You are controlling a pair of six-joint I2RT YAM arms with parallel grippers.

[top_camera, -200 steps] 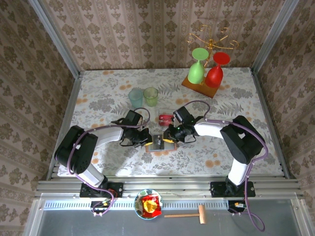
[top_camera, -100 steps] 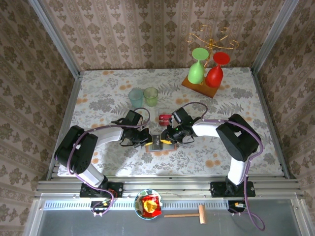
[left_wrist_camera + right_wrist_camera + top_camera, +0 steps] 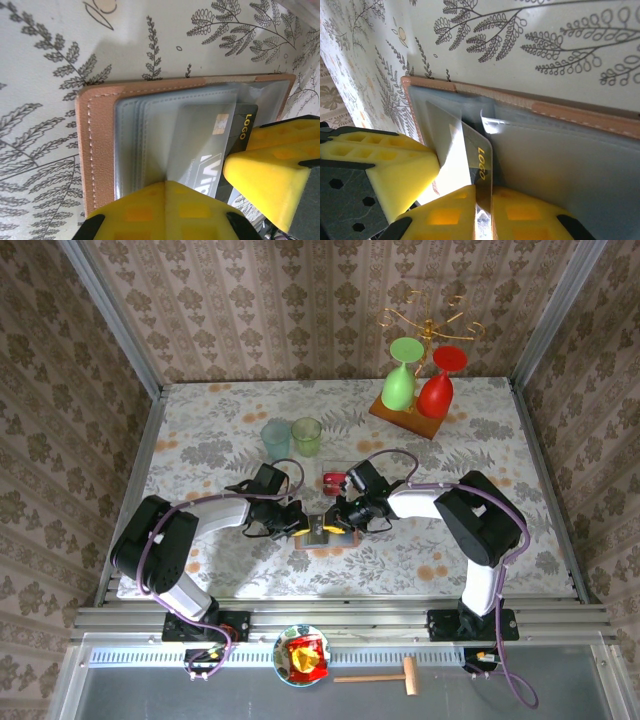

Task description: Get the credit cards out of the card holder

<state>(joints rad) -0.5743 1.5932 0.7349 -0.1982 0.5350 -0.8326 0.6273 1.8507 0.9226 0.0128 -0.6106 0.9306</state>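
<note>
Two arms meet over the card holder (image 3: 322, 531), which lies open on the floral desk (image 3: 200, 430) just below the centre of the top view. Its grey-blue pockets face up and tan leather shows around the edge. The left gripper (image 3: 293, 521) has its jaws closed on a thin part of the holder. In the left wrist view its yellow tips rest on the holder's edge at the bottom of the frame. The right gripper (image 3: 341, 519) reaches in from the holder's other side, its jaws drawn almost together on the edge of a dark credit card (image 3: 481, 172) printed "LOGO". That card sticks partway out of a pocket, with a pale translucent sleeve over part of it. A small red flat item (image 3: 335, 480), too small to identify, lies on the desk just above the holder in the top view.
</note>
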